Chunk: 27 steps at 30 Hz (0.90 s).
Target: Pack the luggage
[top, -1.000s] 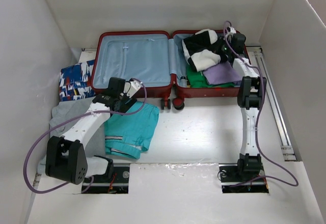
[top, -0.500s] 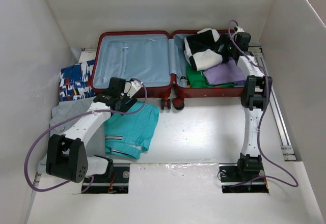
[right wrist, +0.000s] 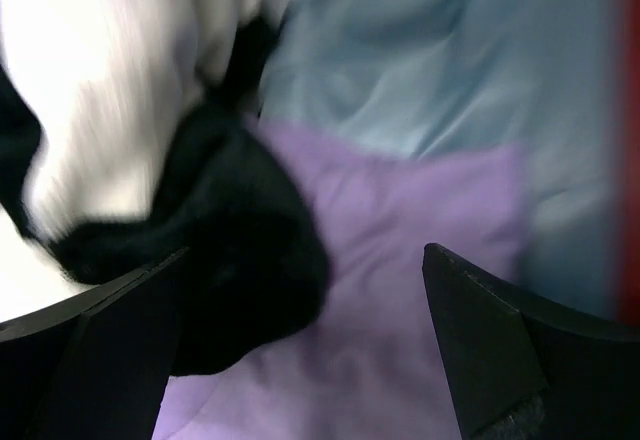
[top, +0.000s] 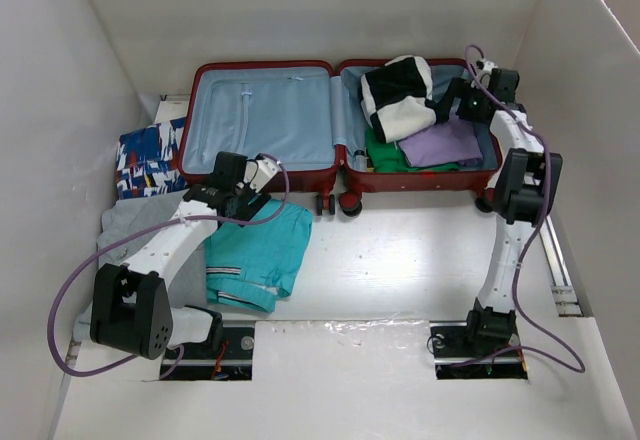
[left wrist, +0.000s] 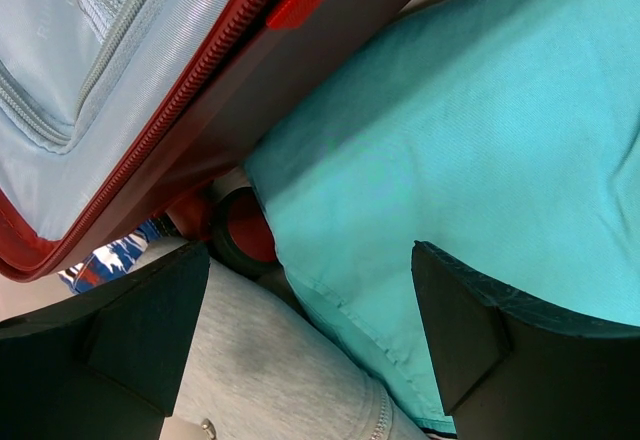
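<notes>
The luggage (top: 262,64) lies open at the back, its left half showing bare pale blue lining. Its right half holds a black-and-white garment (top: 398,100) on top of a purple one (top: 447,144) and a green one (top: 384,156). My right gripper (top: 463,101) hovers open at that half's right side, empty, over the purple cloth (right wrist: 400,220) beside the black-and-white garment (right wrist: 120,110). My left gripper (top: 262,175) hangs open and empty just in front of the luggage shell (left wrist: 230,130), above the edge where teal shorts (left wrist: 480,140) meet a grey garment (left wrist: 270,370).
The teal shorts (top: 255,255) and the grey garment (top: 130,225) lie on the table at front left. A blue patterned garment (top: 148,155) sits left of the luggage. A small wheel (left wrist: 245,235) juts out near my left gripper. White walls close in on both sides.
My right gripper has opened, let go of the black-and-white garment and drawn off to the right. The garment stays in the right half. The left arm has not moved.
</notes>
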Motion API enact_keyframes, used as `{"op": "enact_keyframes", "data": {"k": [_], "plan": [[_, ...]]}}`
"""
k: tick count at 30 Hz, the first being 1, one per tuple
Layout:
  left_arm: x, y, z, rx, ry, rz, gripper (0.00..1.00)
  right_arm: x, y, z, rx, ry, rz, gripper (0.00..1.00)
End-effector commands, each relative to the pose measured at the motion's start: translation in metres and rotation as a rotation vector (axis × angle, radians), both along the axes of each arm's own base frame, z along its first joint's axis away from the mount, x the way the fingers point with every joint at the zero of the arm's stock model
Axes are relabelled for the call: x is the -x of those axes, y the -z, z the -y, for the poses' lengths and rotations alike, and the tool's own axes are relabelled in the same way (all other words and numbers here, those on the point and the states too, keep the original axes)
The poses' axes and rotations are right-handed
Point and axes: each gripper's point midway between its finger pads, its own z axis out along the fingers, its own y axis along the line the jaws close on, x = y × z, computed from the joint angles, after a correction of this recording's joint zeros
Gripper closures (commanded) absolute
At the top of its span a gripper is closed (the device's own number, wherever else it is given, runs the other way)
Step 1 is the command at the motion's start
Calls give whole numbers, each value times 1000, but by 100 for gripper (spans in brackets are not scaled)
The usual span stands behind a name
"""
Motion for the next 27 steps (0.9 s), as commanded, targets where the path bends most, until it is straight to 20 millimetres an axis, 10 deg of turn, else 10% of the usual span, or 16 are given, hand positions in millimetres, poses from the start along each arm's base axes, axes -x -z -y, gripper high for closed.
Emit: {"op": "enact_keyframes", "data": {"k": [1,9,19,27], "plan": [[-8,-12,3,30,-14,40,20,9,9,-27,-30,-101,-18,0],[-8,-11,4,37,-8,38,20,9,15,-54,-82,-189,-12,17],[-4,-7,3,28,-1,29,20,21,23,-76,-85,-247,-46,87],[-4,-10,3,31,-1,38,20,54,-49,-98,-342,-165,-38,100]]}}
